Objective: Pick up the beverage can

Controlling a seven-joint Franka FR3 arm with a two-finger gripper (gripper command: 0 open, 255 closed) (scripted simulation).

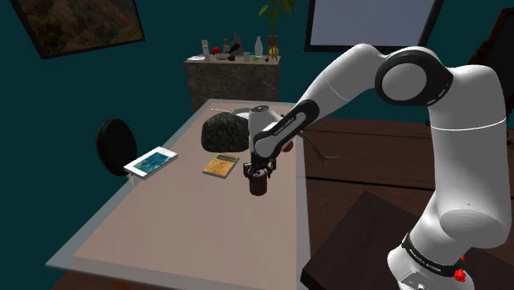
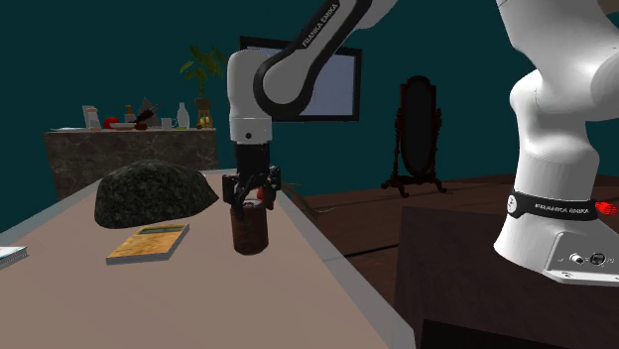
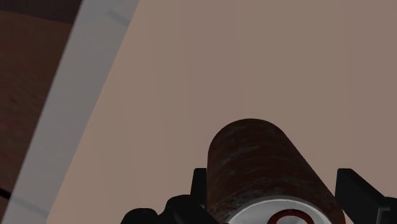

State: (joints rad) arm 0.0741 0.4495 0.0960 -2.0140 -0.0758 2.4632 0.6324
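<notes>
Claw (image 2: 250, 208) straddling brown can (image 2: 249, 236) — upright, tan table (image 2: 198, 292)

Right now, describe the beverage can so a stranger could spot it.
Find the long beige table. Directly under the black gripper is the can. It's the only upright reddish-brown cylinder; the book beside it lies flat, the dark mound is lumpy.

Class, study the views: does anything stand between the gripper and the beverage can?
Nothing visible does. The gripper is right at the top of the brown can. The book and the dark mound lie apart from it on the table.
</notes>
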